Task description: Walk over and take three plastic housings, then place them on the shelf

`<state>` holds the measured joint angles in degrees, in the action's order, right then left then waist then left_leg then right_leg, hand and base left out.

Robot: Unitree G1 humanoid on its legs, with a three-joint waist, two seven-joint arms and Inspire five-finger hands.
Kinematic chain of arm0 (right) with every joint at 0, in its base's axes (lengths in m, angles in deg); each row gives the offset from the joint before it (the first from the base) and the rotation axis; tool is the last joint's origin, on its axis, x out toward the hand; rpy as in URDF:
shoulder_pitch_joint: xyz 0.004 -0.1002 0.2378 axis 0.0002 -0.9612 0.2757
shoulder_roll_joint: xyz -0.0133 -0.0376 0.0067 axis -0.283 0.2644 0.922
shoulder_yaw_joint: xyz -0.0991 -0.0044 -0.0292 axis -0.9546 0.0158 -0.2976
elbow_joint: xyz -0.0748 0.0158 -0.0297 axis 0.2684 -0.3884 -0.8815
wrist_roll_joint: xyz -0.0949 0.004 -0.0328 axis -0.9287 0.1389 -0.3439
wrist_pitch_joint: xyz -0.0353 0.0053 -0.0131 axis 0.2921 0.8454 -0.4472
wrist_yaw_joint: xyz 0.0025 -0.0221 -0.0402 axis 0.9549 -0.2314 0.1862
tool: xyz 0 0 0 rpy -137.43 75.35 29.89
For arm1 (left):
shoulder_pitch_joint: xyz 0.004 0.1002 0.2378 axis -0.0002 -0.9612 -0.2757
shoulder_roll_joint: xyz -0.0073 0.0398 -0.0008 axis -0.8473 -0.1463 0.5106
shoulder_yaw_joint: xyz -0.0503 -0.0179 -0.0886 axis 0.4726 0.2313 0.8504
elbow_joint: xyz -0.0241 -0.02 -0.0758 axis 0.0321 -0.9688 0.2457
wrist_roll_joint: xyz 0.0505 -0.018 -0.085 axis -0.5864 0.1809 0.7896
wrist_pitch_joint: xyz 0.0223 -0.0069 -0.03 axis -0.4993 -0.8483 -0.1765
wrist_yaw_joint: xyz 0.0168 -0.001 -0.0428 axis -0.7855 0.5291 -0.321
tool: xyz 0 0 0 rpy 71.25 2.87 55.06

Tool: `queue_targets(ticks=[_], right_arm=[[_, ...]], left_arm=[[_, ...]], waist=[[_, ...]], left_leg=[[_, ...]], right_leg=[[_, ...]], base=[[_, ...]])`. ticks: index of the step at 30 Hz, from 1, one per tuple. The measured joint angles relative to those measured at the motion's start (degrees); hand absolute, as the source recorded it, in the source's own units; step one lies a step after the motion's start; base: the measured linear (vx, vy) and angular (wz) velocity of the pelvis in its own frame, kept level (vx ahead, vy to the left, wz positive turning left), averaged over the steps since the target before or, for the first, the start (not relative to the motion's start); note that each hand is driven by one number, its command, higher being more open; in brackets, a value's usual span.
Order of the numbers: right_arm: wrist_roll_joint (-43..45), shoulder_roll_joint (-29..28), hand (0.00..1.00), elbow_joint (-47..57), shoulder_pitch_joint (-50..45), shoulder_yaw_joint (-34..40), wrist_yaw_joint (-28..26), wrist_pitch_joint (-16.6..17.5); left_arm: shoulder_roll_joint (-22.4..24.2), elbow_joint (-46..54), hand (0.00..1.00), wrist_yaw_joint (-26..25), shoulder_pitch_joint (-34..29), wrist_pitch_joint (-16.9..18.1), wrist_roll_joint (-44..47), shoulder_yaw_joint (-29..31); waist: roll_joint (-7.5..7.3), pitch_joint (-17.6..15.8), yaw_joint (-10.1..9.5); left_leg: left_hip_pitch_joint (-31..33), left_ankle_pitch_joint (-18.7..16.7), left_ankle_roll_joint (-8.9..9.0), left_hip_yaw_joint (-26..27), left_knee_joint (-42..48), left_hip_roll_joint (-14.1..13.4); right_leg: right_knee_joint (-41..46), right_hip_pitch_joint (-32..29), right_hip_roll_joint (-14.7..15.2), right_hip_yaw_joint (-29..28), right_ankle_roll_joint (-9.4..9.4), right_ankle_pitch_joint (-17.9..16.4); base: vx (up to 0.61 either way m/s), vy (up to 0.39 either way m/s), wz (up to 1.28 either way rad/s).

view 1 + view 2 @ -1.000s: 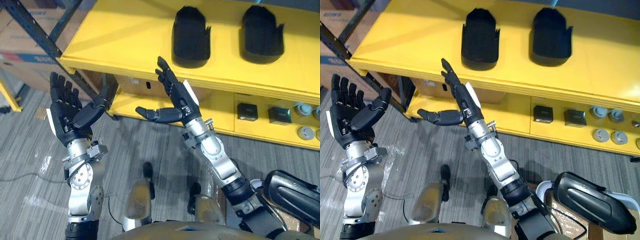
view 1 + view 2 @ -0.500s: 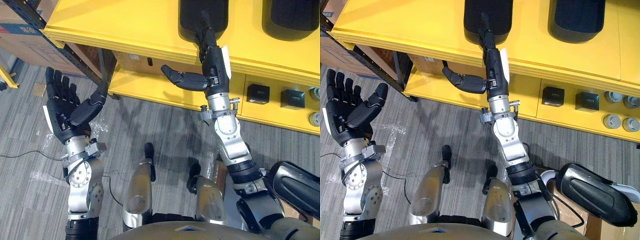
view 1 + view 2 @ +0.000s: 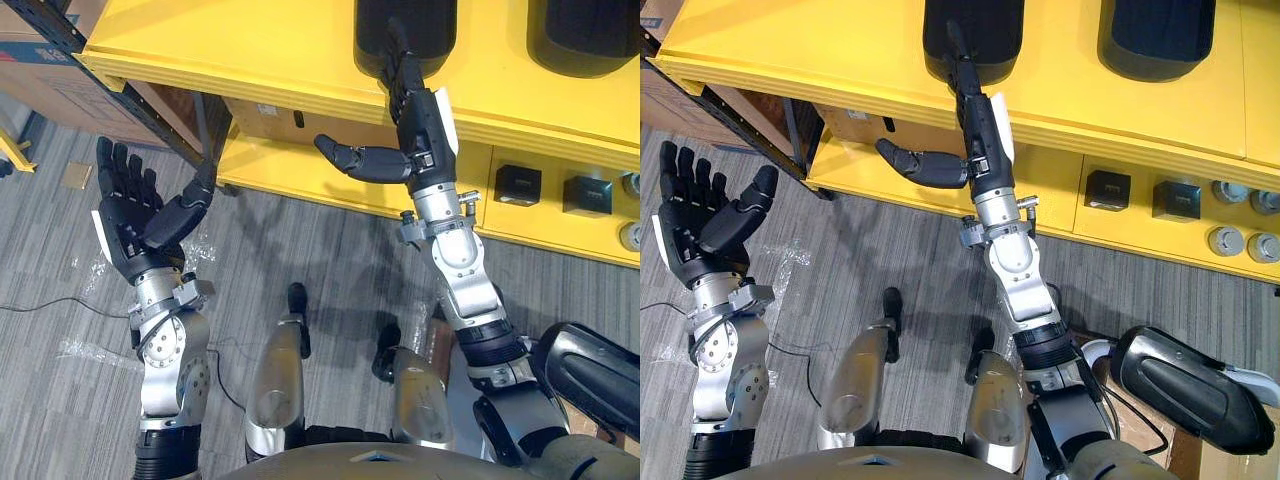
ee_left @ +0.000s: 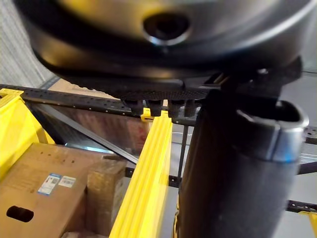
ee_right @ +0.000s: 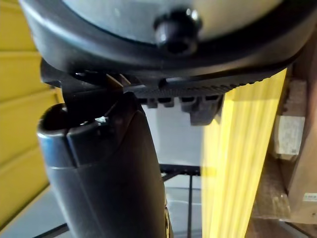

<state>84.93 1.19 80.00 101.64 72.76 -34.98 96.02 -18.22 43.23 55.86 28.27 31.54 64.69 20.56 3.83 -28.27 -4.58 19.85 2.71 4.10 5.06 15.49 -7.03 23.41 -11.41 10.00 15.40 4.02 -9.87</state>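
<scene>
Nearest the robot, the left hand (image 3: 135, 215) is raised over the floor with palm facing inward, fingers spread and thumb apart, holding nothing; it looks parked clear of the work. Further out, the right hand (image 3: 420, 115) reaches over the front edge of the yellow shelf (image 3: 250, 50). Its fingers are straight and together, its thumb stands out to the side, and it grips nothing. Its fingertips lie at the near end of the first housing (image 3: 435, 30); whether they touch cannot be told, but the flat pose suits nudging it deeper, not lifting it. The second housing (image 3: 590, 30) stands beside it on the same top level, so two seem to be waiting to be taken. The lower tier (image 3: 300, 175) holds small black boxes (image 3: 517, 185) and grey round parts (image 3: 1225, 240), with a cardboard box (image 3: 270, 115) behind.
</scene>
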Motion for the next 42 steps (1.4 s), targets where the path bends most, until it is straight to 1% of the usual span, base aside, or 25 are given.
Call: queue_targets(ticks=[3,6,8,14,17,22,26,29,31,33,35,36,37,39,42], right_arm=[[-0.08,-0.05,1.0,-0.28,1.96,-0.02,0.22,0.01],[-0.6,-0.13,1.0,-1.79,4.67,-0.03,1.58,0.02],[-0.59,-0.08,1.0,-2.2,6.17,0.04,3.09,0.01],[-0.77,0.14,1.0,-3.61,9.45,0.47,6.73,0.0],[-0.76,0.62,1.0,-4.48,11.01,1.49,7.13,-0.01],[-0.59,2.66,1.0,-5.77,11.87,2.89,7.23,-0.01],[-0.58,3.39,1.0,-9.8,14.13,2.84,6.95,-0.05],[-0.96,3.89,1.0,-10.4,14.52,2.26,7.28,0.15],[-2.94,3.88,1.0,-10.2,14.52,2.22,8.19,0.92],[-4.06,3.89,1.0,-7.04,14.08,2.28,9.28,1.16],[-4.75,3.89,1.0,4.82,10.44,2.36,9.29,1.34],[-4.76,3.9,1.0,7.96,9.37,2.32,8.86,1.54],[-4.61,3.88,1.0,13.47,7.54,2.26,7.47,1.86],[-4.61,3.86,1.0,18.42,5.43,2.09,5.16,2.03],[-4.59,3.74,1.0,20.66,1.42,1.71,2.7,1.07]], left_arm=[[0.15,-0.02,1.0,0.17,0.46,0.0,0.02,-0.11],[0.81,-0.07,1.0,0.94,1.68,-0.01,0.01,-0.25],[1.45,-0.07,1.0,1.16,2.08,-0.01,0.01,-0.32],[2.02,-0.08,1.0,1.23,1.86,-0.03,0.03,-1.42],[2.04,-0.08,1.0,1.53,1.87,-0.02,0.04,-1.41],[2.06,-0.07,1.0,1.64,1.83,-0.02,0.53,-1.36],[2.11,-0.07,1.0,2.0,1.82,-0.01,0.54,-1.36],[2.12,-0.08,1.0,2.18,1.41,0.06,0.56,-1.33],[2.13,-0.07,1.0,2.21,1.22,0.07,0.62,-1.37],[2.13,-0.07,1.0,2.21,1.16,0.15,1.04,-1.44],[2.13,-0.07,1.0,2.05,1.0,0.25,2.13,-1.66],[2.13,-0.08,1.0,1.95,0.92,0.25,2.13,-1.65],[2.13,-0.08,1.0,1.58,0.82,0.25,2.13,-1.64],[2.1,-0.07,1.0,1.06,0.55,0.24,2.11,-1.55],[2.02,-0.07,1.0,0.88,0.47,0.24,2.09,-1.24]], waist=[[0.01,-0.01,-0.14],[0.0,-0.01,-0.78],[0.0,-0.01,-1.31],[0.0,-0.01,-1.64],[0.0,-0.01,-1.83],[0.0,-0.01,-2.92],[0.0,-0.01,-3.05],[0.01,-0.01,-3.23],[0.0,-0.01,-3.11],[0.0,-0.01,-2.89],[0.0,-0.01,-2.64],[0.0,-0.02,-2.49],[-0.03,-0.03,-2.01],[-0.05,-0.04,-1.19],[-0.13,-0.09,-0.09]], left_leg=[[0.78,0.04,0.0,-0.17,0.29,-0.01],[0.89,0.39,-0.35,-0.28,0.44,-0.01],[0.9,0.44,-0.28,-0.41,0.41,0.02],[0.92,0.48,-0.22,-1.29,0.38,0.49],[1.22,0.56,-0.09,-1.73,0.37,0.49],[1.31,0.65,0.05,-2.08,0.39,0.52],[1.32,0.81,0.29,-2.52,0.26,0.51],[1.33,0.94,0.44,-2.57,0.07,0.46],[1.32,0.97,0.46,-2.57,0.07,0.43],[1.37,0.97,0.46,-2.57,0.18,0.39],[1.38,0.93,0.42,-2.56,0.5,0.28],[1.38,0.85,0.35,-2.56,0.61,0.22],[1.43,0.42,0.32,-2.55,1.17,0.16],[1.3,-0.43,0.22,-2.32,2.23,-0.2],[1.17,-0.94,0.09,-1.49,2.5,-0.53]], right_leg=[[0.79,-0.86,0.08,0.04,-0.04,-0.28],[1.81,-1.27,0.23,0.09,0.15,-0.63],[2.53,-1.51,0.36,0.2,0.06,-1.1],[3.63,-1.38,0.9,1.19,0.0,-2.12],[3.75,-1.43,0.89,1.68,-0.03,-2.31],[4.58,-1.65,1.01,2.01,-0.22,-2.92],[5.23,-1.7,1.05,2.45,-0.44,-3.36],[5.5,-1.89,1.04,2.48,-0.52,-3.53],[5.48,-1.92,1.01,2.48,-0.53,-3.53],[5.38,-1.92,0.94,2.44,-0.5,-3.49],[4.67,-1.54,0.71,2.42,-0.36,-3.32],[4.38,-1.38,0.61,2.4,-0.27,-3.22],[4.04,-1.11,0.49,2.29,-0.11,-3.08],[3.02,-0.42,-0.02,1.72,0.0,-2.54],[1.71,-0.22,-0.41,0.83,0.22,-1.74]], base=[[0.0,0.0,0.0],[-0.01,-0.019,0.02],[0.0,-0.032,0.03],[0.0,-0.022,0.09],[0.0,-0.012,0.07],[0.0,-0.016,0.04],[-0.02,-0.021,0.05],[-0.01,-0.005,0.01],[0.0,0.0,0.0],[0.0,0.0,0.0],[0.0,0.0,0.0],[0.0,0.0,0.0],[0.01,0.015,-0.04],[0.0,0.034,-0.16],[-0.01,0.053,-0.2]])
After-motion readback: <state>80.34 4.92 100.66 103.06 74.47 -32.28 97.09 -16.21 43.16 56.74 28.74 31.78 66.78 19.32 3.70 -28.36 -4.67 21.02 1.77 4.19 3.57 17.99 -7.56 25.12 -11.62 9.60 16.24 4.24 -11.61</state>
